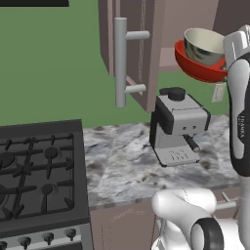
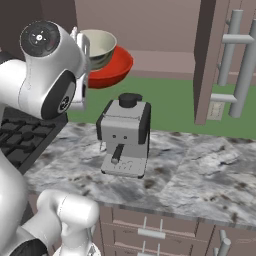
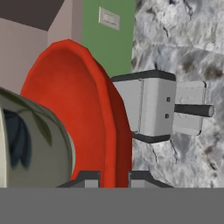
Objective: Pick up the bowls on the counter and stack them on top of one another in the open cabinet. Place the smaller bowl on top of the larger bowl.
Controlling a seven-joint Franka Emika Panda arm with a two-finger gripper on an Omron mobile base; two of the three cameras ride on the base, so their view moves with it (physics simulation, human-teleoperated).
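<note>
The tool [image 3: 113,179] pinches the red bowl's [image 1: 197,68] rim, the cream bowl [image 1: 204,45] nested inside, held above the coffee machine [image 1: 178,124]. It should carry both level onto the cabinet shelf [image 2: 165,62].

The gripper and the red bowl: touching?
Touching. In the hand view the two finger tips stand either side of the red bowl rim, pinching it; the cream bowl sits inside.
</note>
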